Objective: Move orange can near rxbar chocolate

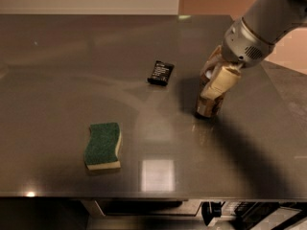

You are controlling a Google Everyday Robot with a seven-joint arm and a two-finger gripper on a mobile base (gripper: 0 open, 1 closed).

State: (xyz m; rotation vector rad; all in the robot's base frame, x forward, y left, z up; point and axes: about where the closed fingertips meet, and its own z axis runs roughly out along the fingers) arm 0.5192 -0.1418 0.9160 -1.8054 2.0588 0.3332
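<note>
The orange can (208, 107) is held just above the grey table (72, 71) right of centre, leaning slightly, with its brownish lower part showing. My gripper (214, 78) comes down from the upper right and is shut on the can, with a cream finger (221, 80) across its front and the can's top partly hidden behind it. The rxbar chocolate (160, 72), a small flat black wrapper, lies on the table to the left of the can and a little farther back, about a can's height away.
A green-and-yellow sponge (103, 145) lies near the front left of the table. The table's front edge (144, 195) runs along the bottom, and its right edge (283, 104) is close behind the arm.
</note>
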